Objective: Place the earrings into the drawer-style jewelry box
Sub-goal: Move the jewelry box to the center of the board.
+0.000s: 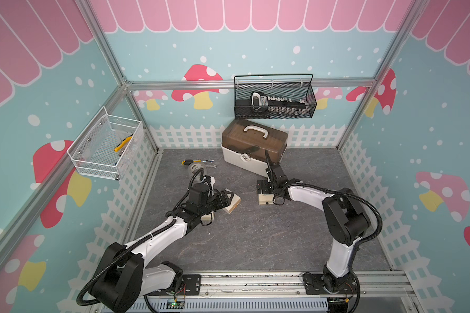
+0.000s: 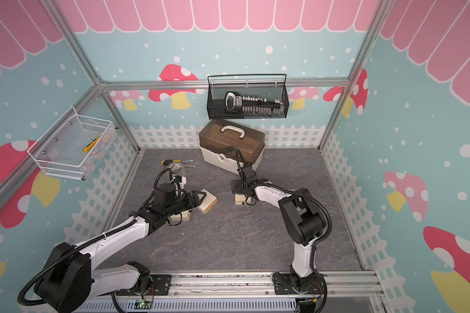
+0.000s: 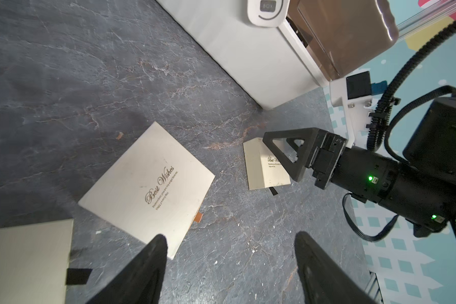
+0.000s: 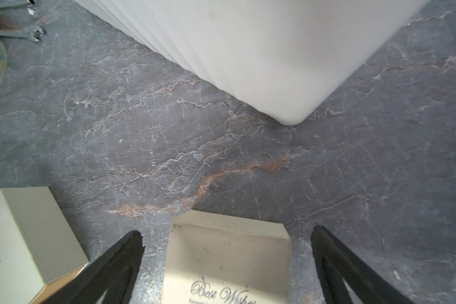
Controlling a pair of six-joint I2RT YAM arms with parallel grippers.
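Observation:
Three cream boxes with pull tabs lie on the grey floor. My right gripper (image 4: pixel 227 230) is open and straddles the small jewelry box (image 4: pixel 227 263), its fingers clear of both sides; in a top view this gripper (image 1: pixel 265 187) hangs over that box (image 1: pixel 266 200). My left gripper (image 3: pixel 229 252) is open over bare floor, beside the large "Best Wishes" box (image 3: pixel 148 189), with the third box (image 3: pixel 27 263) close by. Tiny pale specks (image 3: pixel 253 250) dot the floor between the left fingers; I cannot tell whether they are the earrings.
A white toolbox with a brown lid (image 1: pixel 253 149) stands just behind the right gripper. A screwdriver (image 1: pixel 190 162), a tape roll (image 1: pixel 196 169) and a wrench (image 4: pixel 24 33) lie at the back left. A black mesh basket (image 1: pixel 274 97) and a white wire basket (image 1: pixel 106 146) hang on the walls.

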